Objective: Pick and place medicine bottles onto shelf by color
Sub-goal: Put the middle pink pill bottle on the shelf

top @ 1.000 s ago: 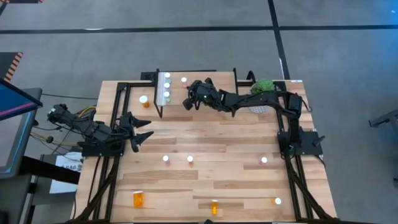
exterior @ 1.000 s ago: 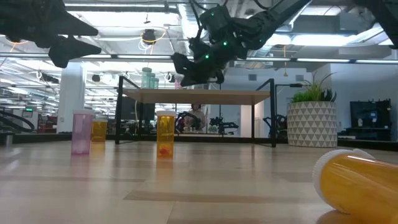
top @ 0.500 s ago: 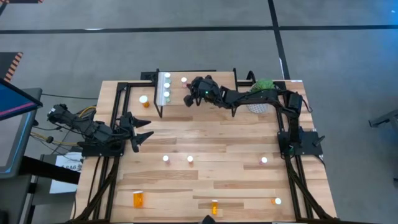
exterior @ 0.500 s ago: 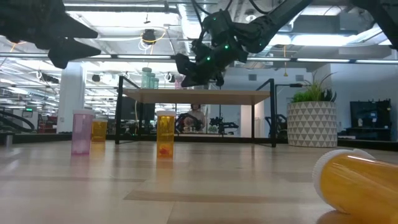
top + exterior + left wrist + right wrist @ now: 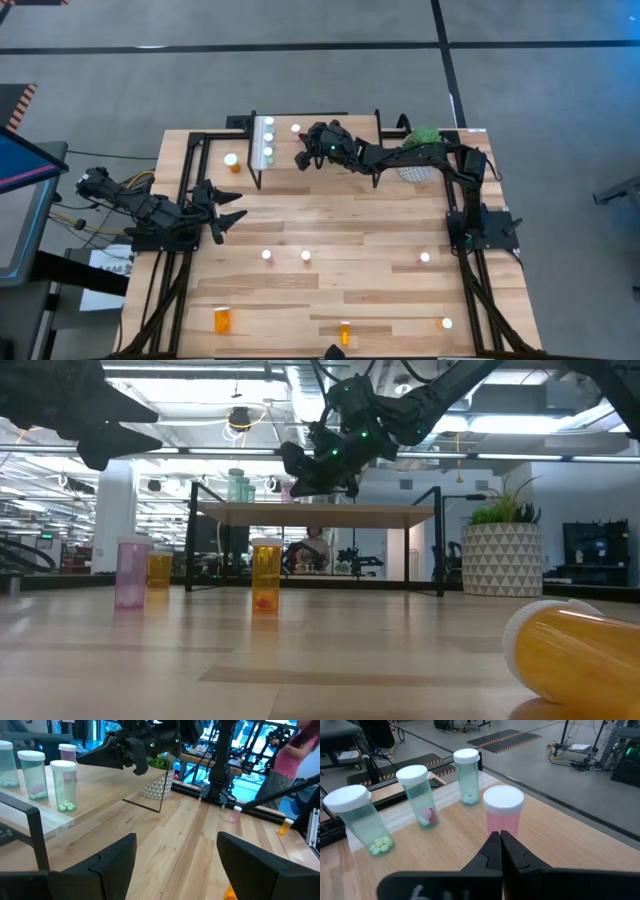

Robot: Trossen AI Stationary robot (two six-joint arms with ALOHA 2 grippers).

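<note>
A pink white-capped medicine bottle (image 5: 503, 812) stands on the light wood plank shelf (image 5: 330, 140) beside three pale green bottles (image 5: 417, 795) lined along its edge; the right gripper (image 5: 500, 851), fingers pressed together and empty, hovers just in front of it, while the left gripper (image 5: 225, 210) waits wide open over bare tabletop

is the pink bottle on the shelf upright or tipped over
Upright: the white-capped pink translucent bottle stands cap-up on the light wood shelf, just beyond the shut right claw.
</note>
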